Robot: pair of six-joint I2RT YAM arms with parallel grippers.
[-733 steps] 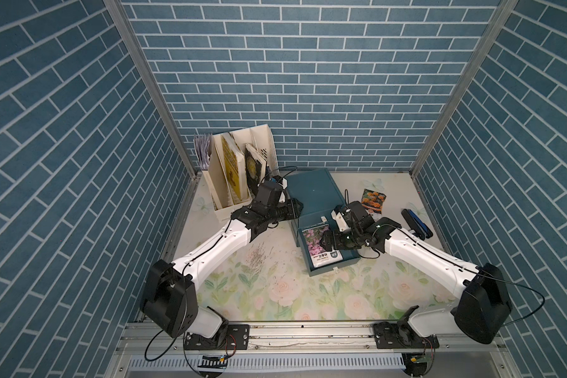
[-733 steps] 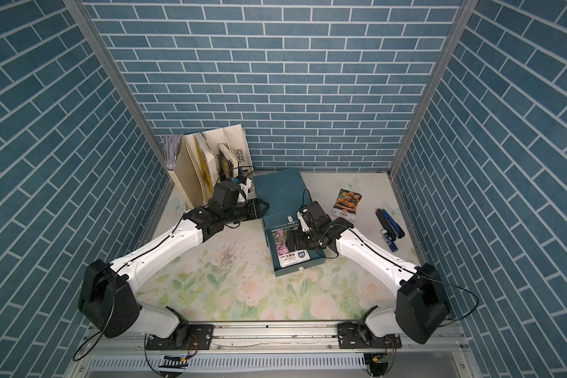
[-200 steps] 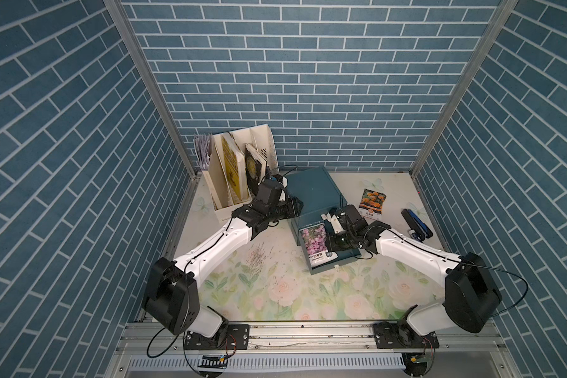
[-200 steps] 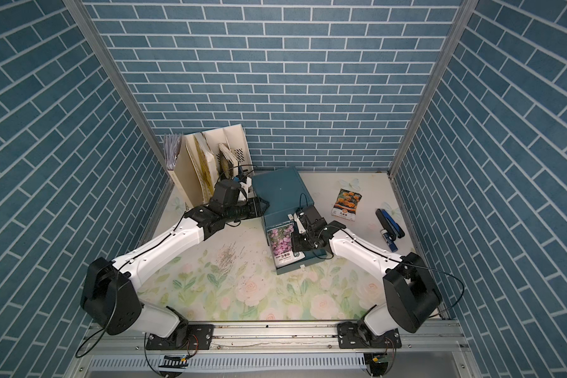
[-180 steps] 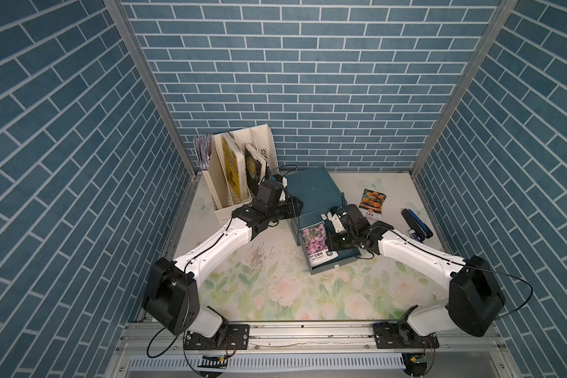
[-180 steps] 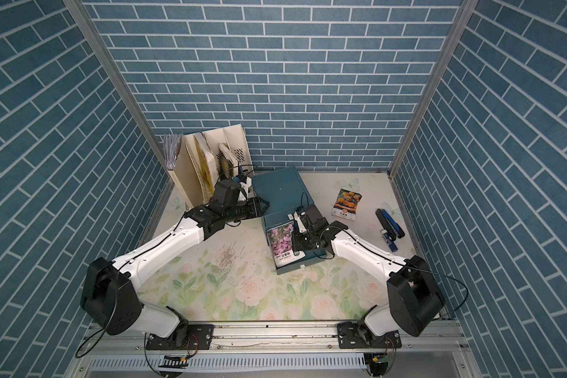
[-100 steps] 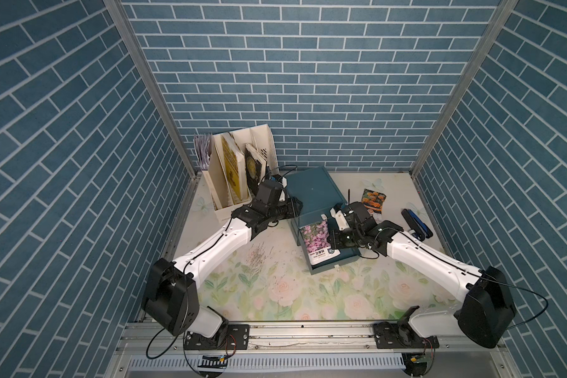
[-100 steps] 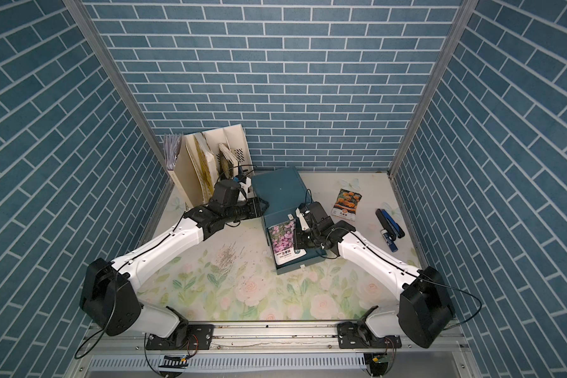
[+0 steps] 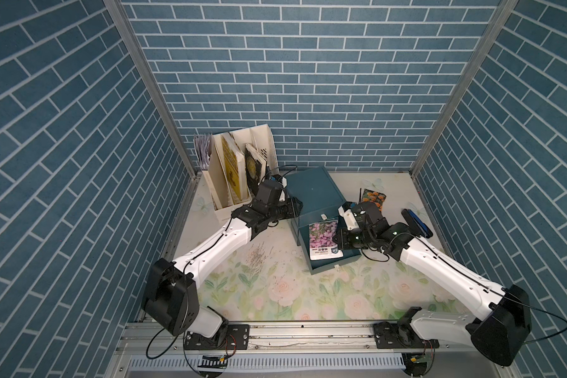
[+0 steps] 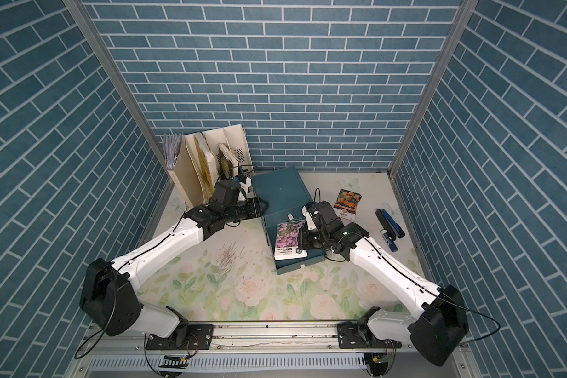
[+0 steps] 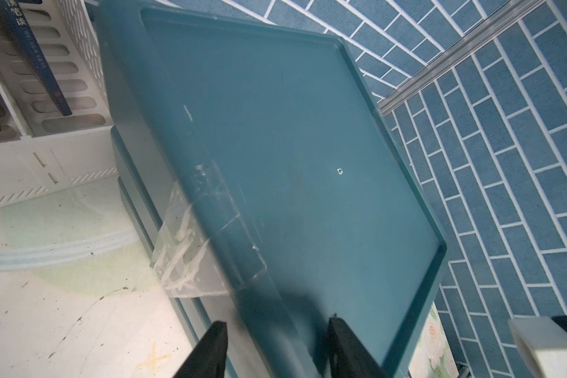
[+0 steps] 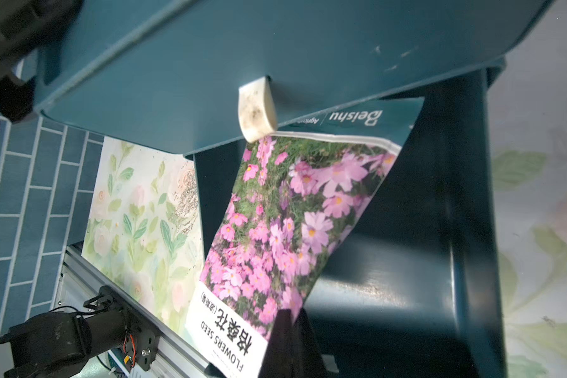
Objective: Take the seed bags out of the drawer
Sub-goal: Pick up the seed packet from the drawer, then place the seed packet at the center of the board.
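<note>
Two arms work on the table (image 9: 275, 288), which has a flower pattern. Between them stands one dark teal cabinet (image 9: 311, 193), and its lower drawer (image 9: 328, 263) is pulled out toward the front. I count two small white handles: one on the closed front above (image 12: 256, 111) and one on the front of the open drawer (image 10: 303, 266).

Two seed bags are visible. The pink seed bag (image 9: 323, 239) is over the open drawer, tilted, with its white label end toward the drawer front and its top end near the cabinet. The right end effector (image 12: 285, 330) is closed narrowly on the side edge of this bag and holds it. Whether a corner of the bag touches the drawer, I cannot tell. The orange seed bag (image 10: 347, 203) lies flat on the table to the right of the cabinet, apart from it and outside the drawer.

The left end effector (image 11: 275, 347) is at the left side of the cabinet. In the left wrist view its two fingers (image 11: 210, 350) stand one on each side of the cabinet's top edge and grip it.

In the far left corner stands one white file organizer (image 9: 265, 144) with upright books, among them a yellow one, a black one and a thin blue one. Near the right wall lies one black and blue thing like a stapler (image 10: 390, 225).
</note>
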